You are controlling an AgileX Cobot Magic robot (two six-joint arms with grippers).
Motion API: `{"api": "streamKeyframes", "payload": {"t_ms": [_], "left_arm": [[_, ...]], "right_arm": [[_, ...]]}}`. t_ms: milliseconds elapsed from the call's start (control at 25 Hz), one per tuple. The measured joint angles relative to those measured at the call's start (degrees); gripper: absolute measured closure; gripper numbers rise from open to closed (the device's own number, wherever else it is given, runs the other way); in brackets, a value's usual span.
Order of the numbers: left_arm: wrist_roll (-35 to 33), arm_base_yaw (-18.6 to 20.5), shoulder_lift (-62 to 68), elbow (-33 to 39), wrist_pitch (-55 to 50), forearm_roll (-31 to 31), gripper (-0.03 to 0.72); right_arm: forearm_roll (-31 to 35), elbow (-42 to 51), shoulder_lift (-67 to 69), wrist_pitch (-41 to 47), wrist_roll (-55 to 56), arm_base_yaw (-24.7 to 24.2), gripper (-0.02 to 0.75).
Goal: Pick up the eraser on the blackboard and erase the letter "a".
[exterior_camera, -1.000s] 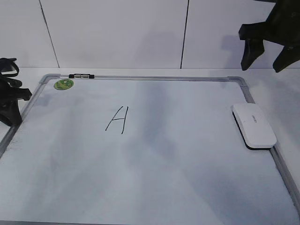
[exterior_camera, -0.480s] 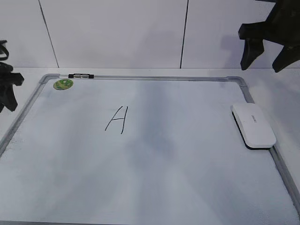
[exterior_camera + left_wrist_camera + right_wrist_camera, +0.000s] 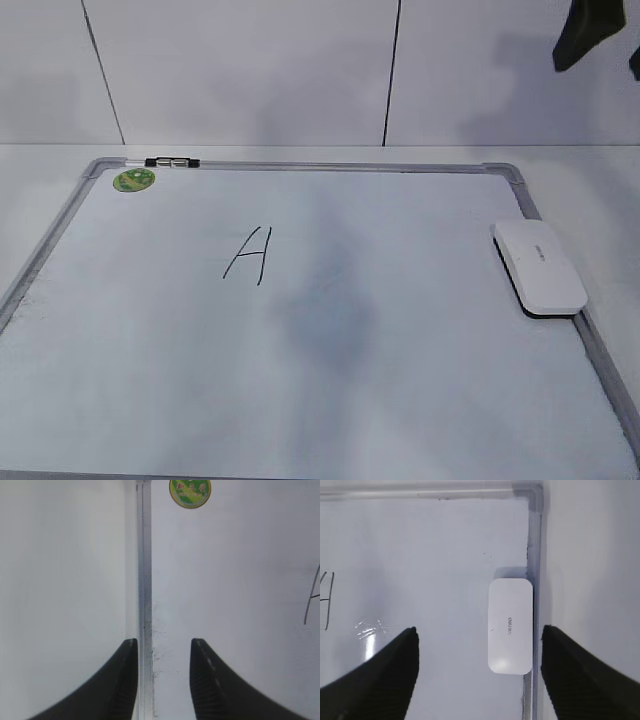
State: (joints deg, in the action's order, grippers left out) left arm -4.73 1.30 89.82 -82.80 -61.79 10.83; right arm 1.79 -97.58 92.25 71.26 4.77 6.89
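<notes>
**Eraser waiting at the board's right edge**

A white bench [image 3: 300, 155] stood before a pale panelled wall [image 3: 240, 70], and the blackboard [image 3: 400, 400] lay flat on it. The right gripper [image 3: 477, 672] hung high above the board with its jaws spread wide and nothing between them. The eraser [image 3: 510, 625] lay below it, a little toward the right finger, its long side touching the frame [image 3: 534, 570]. The left gripper [image 3: 162, 680] was also released and empty, hovering over the left frame rail near the green sticker [image 3: 190, 492]. Well apart from the eraser, near the middle of the board, stood the letter [image 3: 250, 255], which looked like an angular capital; no small "a" was visible. To grasp well, the right gripper should probably centre over the eraser and close across its narrow width, minding the frame beside it.
</notes>
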Motion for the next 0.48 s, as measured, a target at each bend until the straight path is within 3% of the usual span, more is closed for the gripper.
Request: {"api": "streamKeyframes", "payload": {"t_ms": [200, 480], "left_arm": [[0.0, -0.64, -8.14, 0.0, -2.42, 0.46, 0.421], [0.0, -6.89, -16.93, 0.0, -6.48, -0.8, 0.421]], "right_arm": [[0.0, 1.61, -9.07, 0.34, 0.0, 0.0, 0.156], [0.0, 13.79, -23.75, 0.61, 0.24, 0.0, 0.156]]}}
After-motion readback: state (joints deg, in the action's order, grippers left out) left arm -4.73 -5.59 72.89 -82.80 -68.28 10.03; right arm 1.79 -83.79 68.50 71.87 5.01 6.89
